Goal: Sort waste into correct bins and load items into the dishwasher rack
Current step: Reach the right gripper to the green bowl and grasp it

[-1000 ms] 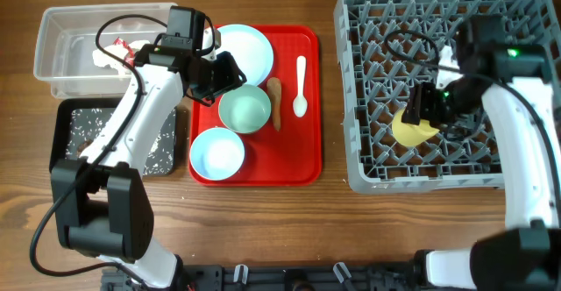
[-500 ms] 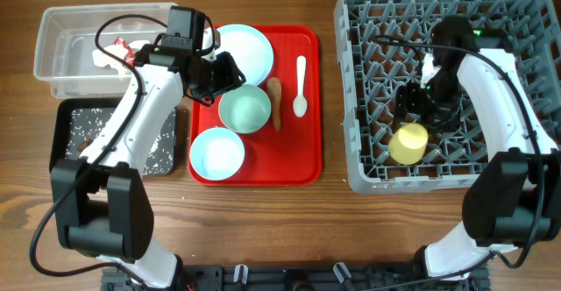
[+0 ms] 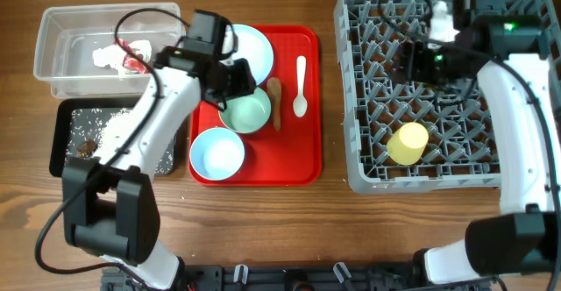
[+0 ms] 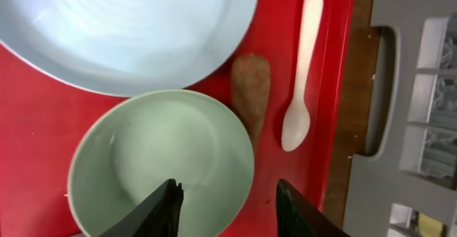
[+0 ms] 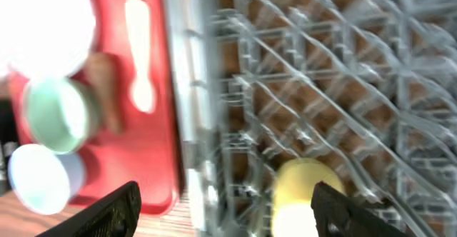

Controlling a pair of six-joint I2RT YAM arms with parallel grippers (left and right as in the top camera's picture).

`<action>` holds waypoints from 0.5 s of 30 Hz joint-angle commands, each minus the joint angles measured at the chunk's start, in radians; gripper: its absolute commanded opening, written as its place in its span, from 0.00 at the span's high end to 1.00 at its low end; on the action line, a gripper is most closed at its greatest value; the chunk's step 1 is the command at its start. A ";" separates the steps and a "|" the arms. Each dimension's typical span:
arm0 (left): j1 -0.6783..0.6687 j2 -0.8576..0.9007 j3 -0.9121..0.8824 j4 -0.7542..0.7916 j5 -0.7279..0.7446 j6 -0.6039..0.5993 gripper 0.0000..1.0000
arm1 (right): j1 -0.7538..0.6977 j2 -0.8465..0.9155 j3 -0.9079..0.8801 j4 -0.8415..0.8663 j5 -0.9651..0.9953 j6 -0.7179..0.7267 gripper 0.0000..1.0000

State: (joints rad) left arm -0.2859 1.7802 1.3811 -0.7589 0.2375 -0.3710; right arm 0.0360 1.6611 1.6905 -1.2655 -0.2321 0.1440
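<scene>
My left gripper (image 3: 238,81) (image 4: 225,207) is open and empty, its jaws over the back rim of the pale green-blue bowl (image 3: 245,112) (image 4: 161,167) on the red tray (image 3: 302,155). The round plate (image 3: 250,47) (image 4: 128,30), the brown item (image 3: 273,102) (image 4: 250,93), the white spoon (image 3: 300,85) (image 4: 300,94) and a second blue bowl (image 3: 216,152) lie on the tray. My right gripper (image 3: 410,63) (image 5: 228,208) is open and empty above the dishwasher rack (image 3: 438,181). The yellow cup (image 3: 408,142) (image 5: 300,201) stands in the rack.
The clear bin (image 3: 61,28) at the back left holds the white-and-red wrapper (image 3: 114,56). The black bin (image 3: 66,116) in front of it holds rice grains and a brown scrap (image 3: 85,148). The right wrist view is blurred.
My right gripper has let go of the yellow cup, left it in the rack, and pulled away to the rack's far side. My left gripper has shifted right over the green-blue bowl.
</scene>
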 commanded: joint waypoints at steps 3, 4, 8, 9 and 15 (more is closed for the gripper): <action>0.029 -0.027 0.026 -0.011 -0.075 -0.040 0.57 | 0.229 0.014 0.017 0.209 -0.106 0.099 0.27; 0.051 -0.036 0.035 -0.026 -0.074 -0.052 0.57 | 0.269 0.024 0.017 0.241 -0.084 0.134 0.28; 0.160 -0.101 0.042 -0.074 -0.076 -0.053 0.57 | 0.429 0.119 0.016 0.322 0.061 0.307 0.39; 0.189 -0.116 0.042 -0.083 -0.076 -0.053 0.56 | 0.459 0.153 0.016 0.336 0.072 0.328 0.40; 0.388 -0.140 0.042 -0.130 -0.075 -0.090 0.56 | 0.564 0.354 0.016 0.436 0.066 0.391 0.55</action>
State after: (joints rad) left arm 0.0063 1.6592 1.4048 -0.8646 0.1764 -0.4187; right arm 0.5694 1.9404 1.6932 -0.8520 -0.1864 0.4816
